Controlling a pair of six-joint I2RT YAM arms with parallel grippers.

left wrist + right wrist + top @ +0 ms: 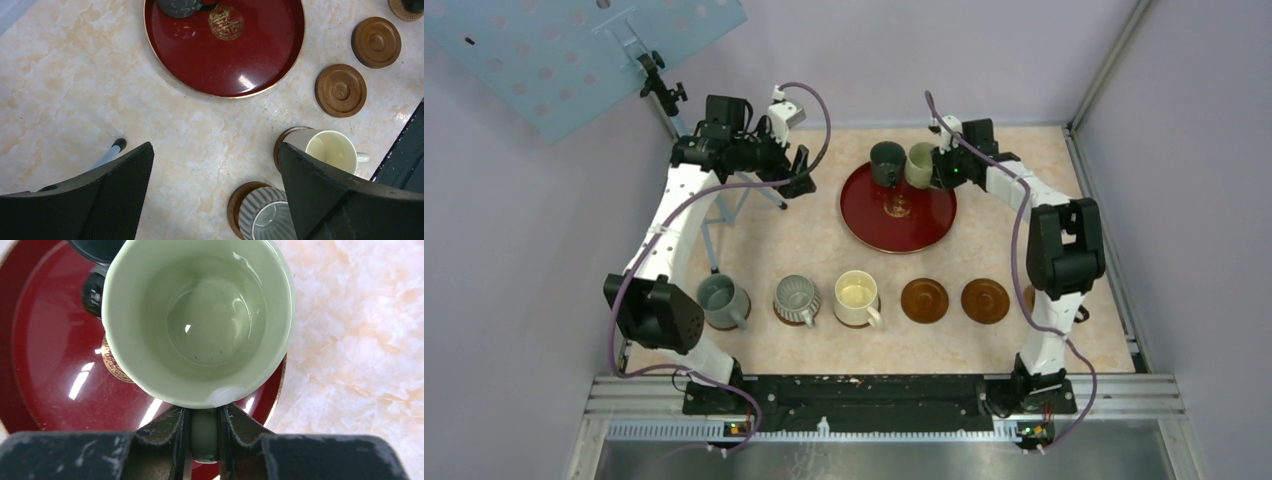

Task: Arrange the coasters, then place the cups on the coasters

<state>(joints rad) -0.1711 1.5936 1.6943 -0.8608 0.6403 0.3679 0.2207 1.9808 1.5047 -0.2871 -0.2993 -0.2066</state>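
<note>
R gripper (205,432) clamped on handle of pale green cup (200,320) over red tray (40,365); nearest bare coaster (924,300) lies ~6 o'clock in top view, R arm closer; L gripper (215,150) gapes wide.

place: lab | cues: aluminium rail (1144,390), perforated panel (574,55), booth walls (984,50)
</note>
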